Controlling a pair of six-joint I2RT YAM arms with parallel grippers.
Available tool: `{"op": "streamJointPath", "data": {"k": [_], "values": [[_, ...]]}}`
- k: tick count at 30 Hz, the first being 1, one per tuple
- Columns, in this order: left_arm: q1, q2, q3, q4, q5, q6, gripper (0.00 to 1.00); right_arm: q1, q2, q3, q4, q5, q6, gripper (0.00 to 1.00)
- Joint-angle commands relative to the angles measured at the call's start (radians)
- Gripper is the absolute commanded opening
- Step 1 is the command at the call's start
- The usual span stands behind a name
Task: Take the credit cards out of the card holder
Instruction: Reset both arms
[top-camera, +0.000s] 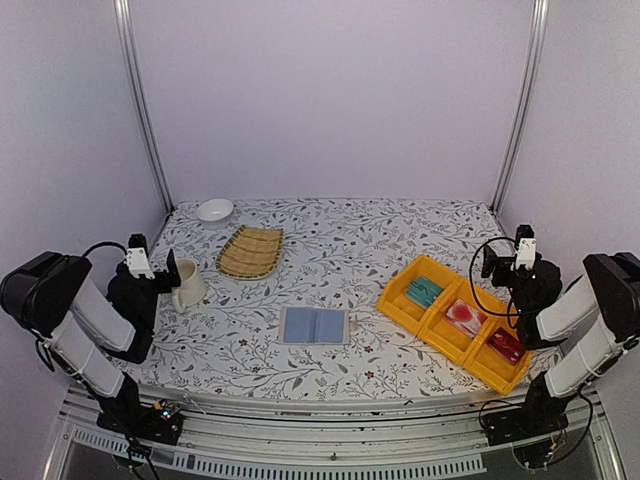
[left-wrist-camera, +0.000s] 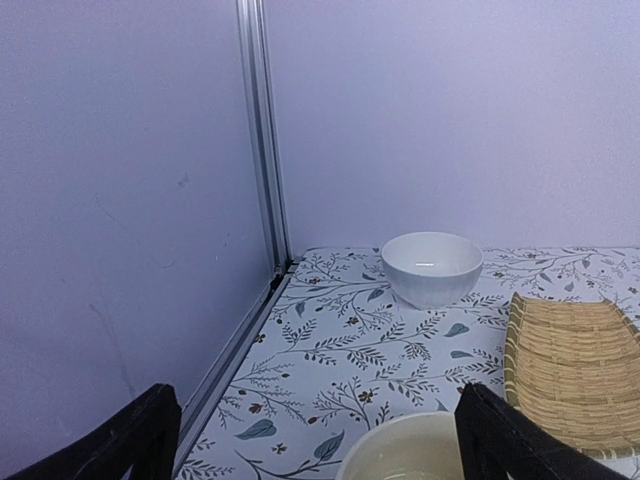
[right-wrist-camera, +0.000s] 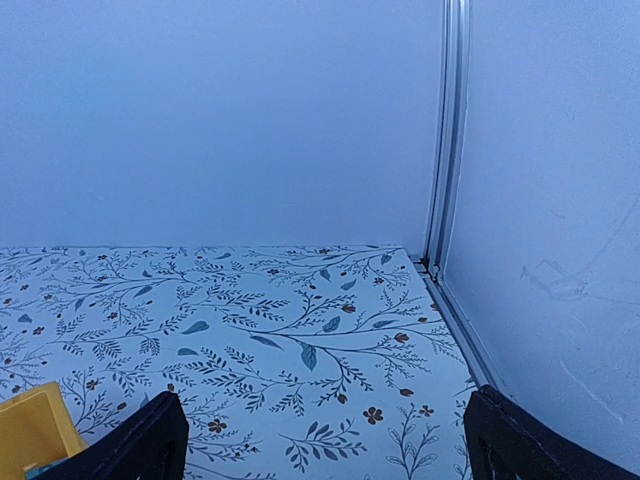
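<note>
The card holder (top-camera: 314, 325) lies open and flat at the table's front middle, its grey-blue lining facing up. A teal credit card (top-camera: 424, 291) rests in the leftmost yellow tray, and a whitish-pink card with a red circle (top-camera: 466, 317) lies in the middle one. My left gripper (top-camera: 175, 272) (left-wrist-camera: 315, 440) stands open at the far left, over a cream cup (top-camera: 188, 283) (left-wrist-camera: 405, 448). At the far right my right gripper (top-camera: 492, 262) (right-wrist-camera: 325, 440) hangs open beside the trays, with nothing between its fingers. Both grippers are far from the card holder.
Three joined yellow trays (top-camera: 402, 297) stand at the right; the last one holds a red item (top-camera: 505, 345). A woven bamboo mat (top-camera: 250, 251) (left-wrist-camera: 575, 365) and a white bowl (top-camera: 214, 209) (left-wrist-camera: 431, 267) sit at the back left. Walls close in both sides.
</note>
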Motion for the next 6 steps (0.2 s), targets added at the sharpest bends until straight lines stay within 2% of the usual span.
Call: {"op": "streamJointPath", "data": {"k": [1, 6], "values": [[0.012, -0.007, 0.006, 0.045, 0.014, -0.006, 0.98, -0.004, 0.005, 0.016, -0.005, 0.004, 0.002, 0.99], [0.011, -0.007, 0.006, 0.045, 0.014, -0.007, 0.98, -0.004, 0.005, 0.013, -0.001, 0.002, 0.002, 0.99]]}}
